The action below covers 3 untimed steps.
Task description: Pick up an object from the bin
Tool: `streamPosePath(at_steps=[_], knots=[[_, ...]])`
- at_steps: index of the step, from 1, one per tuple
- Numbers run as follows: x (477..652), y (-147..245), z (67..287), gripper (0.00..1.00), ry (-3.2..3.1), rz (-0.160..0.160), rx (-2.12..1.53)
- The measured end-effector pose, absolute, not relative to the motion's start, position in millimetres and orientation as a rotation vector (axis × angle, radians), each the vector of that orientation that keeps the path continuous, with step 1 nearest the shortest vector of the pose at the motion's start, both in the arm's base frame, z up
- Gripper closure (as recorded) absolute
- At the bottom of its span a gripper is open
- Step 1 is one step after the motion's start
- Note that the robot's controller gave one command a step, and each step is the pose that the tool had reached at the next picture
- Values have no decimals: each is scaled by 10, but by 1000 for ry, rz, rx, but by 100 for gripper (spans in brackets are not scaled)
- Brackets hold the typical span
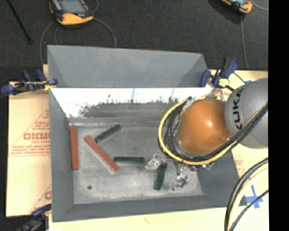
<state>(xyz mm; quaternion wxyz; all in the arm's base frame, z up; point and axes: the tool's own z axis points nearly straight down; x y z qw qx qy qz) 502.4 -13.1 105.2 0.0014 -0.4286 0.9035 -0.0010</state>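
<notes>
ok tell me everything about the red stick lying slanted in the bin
The slanted red stick is a long, straight, flat bar, reddish-orange with a paler edge, perhaps plastic. It lies flat on the bin floor left of centre, running from upper left to lower right. Its lower end reaches the left tip of a dark green stick; whether they touch I cannot tell. The claw is well to its right, apart.

dark speckled carpet (144, 27) covers the floor along the view's top, where a thin cable (109, 28) loops from an orange-and-black device (70, 12) at top left.
</notes>
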Motion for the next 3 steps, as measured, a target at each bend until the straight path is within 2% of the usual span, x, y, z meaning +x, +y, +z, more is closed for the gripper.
streamPosePath(at_steps=[1, 3], knots=[[5009, -143, 789, 100, 2689, -12, -1634], [4996, -147, 826, 100, 2689, -9, -1633]])
